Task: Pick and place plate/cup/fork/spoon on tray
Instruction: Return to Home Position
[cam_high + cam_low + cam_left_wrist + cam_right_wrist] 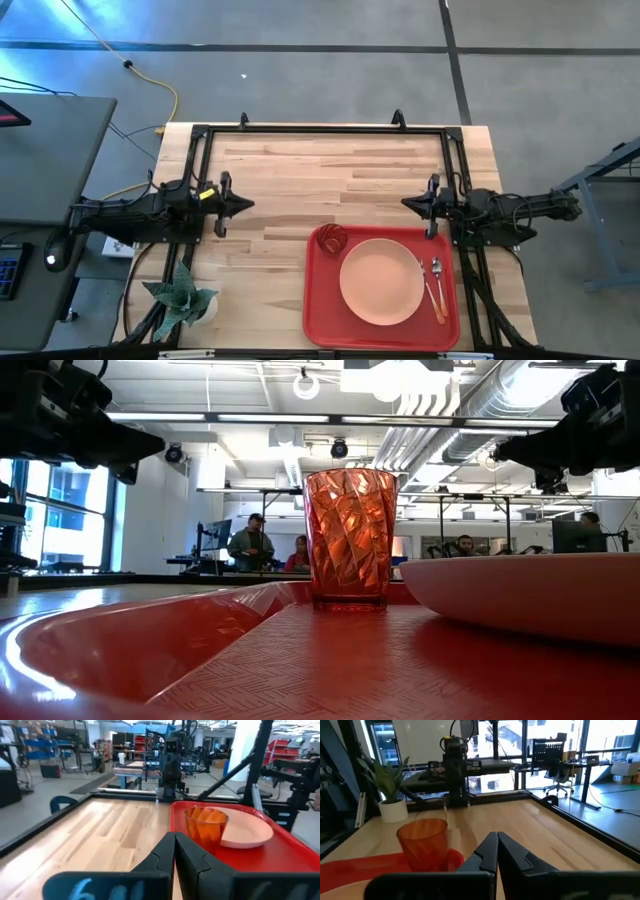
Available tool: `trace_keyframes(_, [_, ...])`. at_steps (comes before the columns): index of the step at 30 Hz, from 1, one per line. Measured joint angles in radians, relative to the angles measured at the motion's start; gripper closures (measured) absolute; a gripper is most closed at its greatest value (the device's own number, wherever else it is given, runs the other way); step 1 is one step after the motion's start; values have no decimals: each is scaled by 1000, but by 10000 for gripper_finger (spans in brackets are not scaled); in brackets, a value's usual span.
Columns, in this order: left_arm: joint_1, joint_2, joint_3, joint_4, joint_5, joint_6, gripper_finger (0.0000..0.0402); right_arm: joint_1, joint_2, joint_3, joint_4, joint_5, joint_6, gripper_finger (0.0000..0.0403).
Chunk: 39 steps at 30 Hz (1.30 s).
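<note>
Bright light from above, white glare on the tray (45, 645) rim, translucent cup (350, 535) aglow.

The tray (318, 300) is coloured red, the plate (380, 281) peach-pink, the cup (332, 238) translucent orange-red. Orange handles are borne by the silver fork (428, 283) and spoon (438, 288).

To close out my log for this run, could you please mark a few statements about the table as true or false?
1. The cup stands upright on the tray. True.
2. The plate lies on bare wood beside the tray. False: it sits on the tray.
3. The fork and spoon lie on the tray, on the plate's right-arm side. True.
4. The left end effector holds the cup. False: it is shut on nothing, away from the tray.
5. The right end effector is shut and empty. True.
</note>
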Motion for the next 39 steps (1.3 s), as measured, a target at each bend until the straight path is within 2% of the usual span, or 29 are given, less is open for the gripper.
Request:
trace_keyframes(6, [2,0,0,0,-7,14,399,0,2,0,2,-3,4,403])
trace_keyframes(13, [2,0,0,15,-7,-158,398,0,2,0,2,-3,1,402])
trace_keyframes(18, [2,2,0,15,-19,-224,398,0,2,0,2,-3,1,402])
trace_keyframes(22, [3,12,0,-18,-113,-76,398,0,2,0,2,-3,-36,402])
trace_keyframes(26, [4,15,0,-14,-133,31,398,0,3,0,2,-3,-68,402])
trace_keyframes(39, [4,15,0,-14,-134,46,398,0,3,0,2,-3,71,402])
